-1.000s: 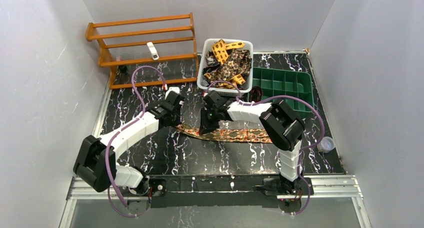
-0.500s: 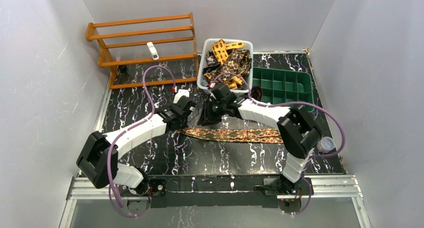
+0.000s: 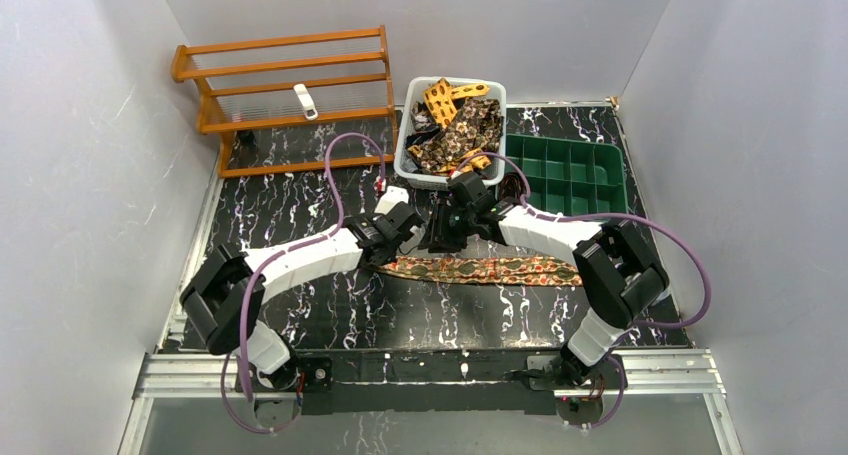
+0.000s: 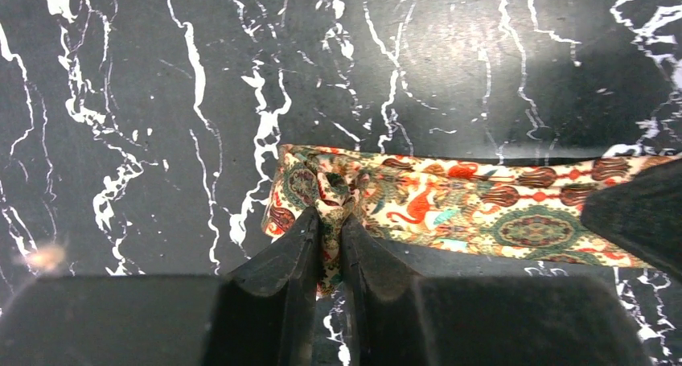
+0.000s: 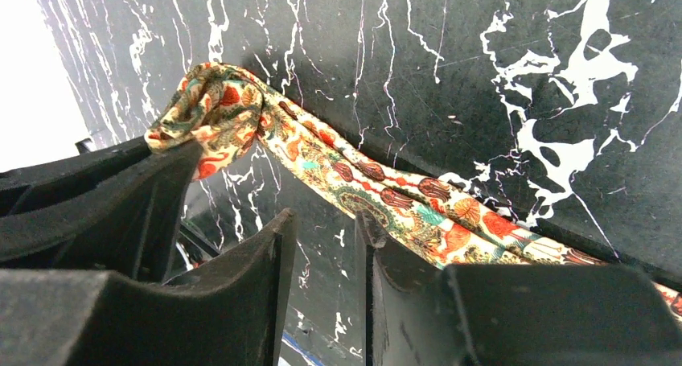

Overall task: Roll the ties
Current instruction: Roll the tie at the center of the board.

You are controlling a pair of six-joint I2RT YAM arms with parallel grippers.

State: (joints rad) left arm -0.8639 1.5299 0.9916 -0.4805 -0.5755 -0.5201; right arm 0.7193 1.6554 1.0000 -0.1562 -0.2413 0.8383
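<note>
A red-orange patterned tie [image 3: 490, 269] lies flat along the black marble table. My left gripper [image 3: 388, 255] is shut on its bunched left end, seen pinched between the fingers in the left wrist view [image 4: 330, 221]. The rest of the tie [image 4: 499, 213] runs off to the right. My right gripper [image 3: 440, 240] is open and empty, just behind the tie near the left gripper. In the right wrist view [image 5: 322, 229] nothing is between its fingers, and the tie [image 5: 386, 193] lies beyond its right finger. More ties [image 3: 455, 120] are piled in a white basket.
The white basket [image 3: 405, 165] stands at the back centre, close behind both grippers. A green compartment tray [image 3: 590, 190] is at the back right. A wooden rack [image 3: 290, 85] is at the back left. A small clear cup [image 3: 652, 287] sits at the right edge.
Both grippers have moved to the right. The left gripper has dragged the tie's end with it, but the rest of the tie lies about where it was. The right gripper has lifted back off the tie.
</note>
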